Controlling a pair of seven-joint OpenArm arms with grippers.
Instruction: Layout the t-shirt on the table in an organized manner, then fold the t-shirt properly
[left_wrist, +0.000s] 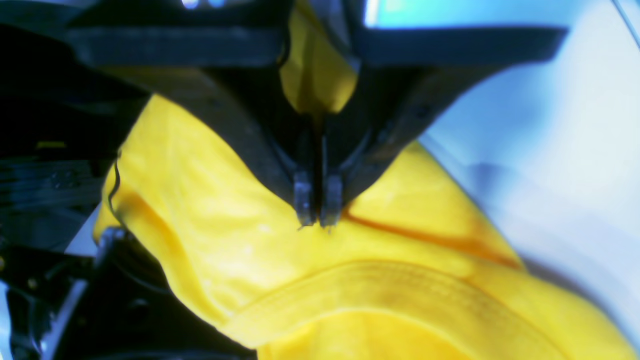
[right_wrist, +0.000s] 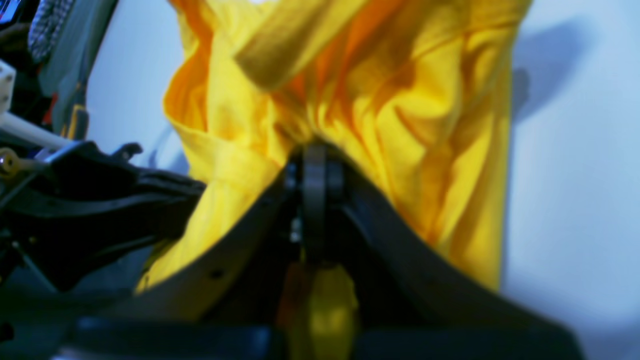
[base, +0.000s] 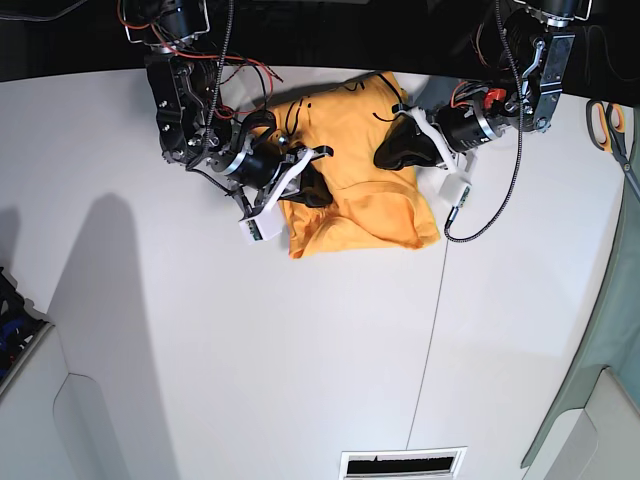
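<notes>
Base view, left to right: right hand (base: 312, 188) at the t-shirt (base: 355, 205)'s left edge, fingers pressed together with orange cloth pinched between them; its wrist view shows fabric bunched right at the closed tips. T-shirt lies crumpled near the far edge of the white table (base: 300, 380), between the two hands. Left hand (base: 392, 152) at the shirt's upper right edge, tips nearly together, pinching a fold of cloth beside a stitched hem.
</notes>
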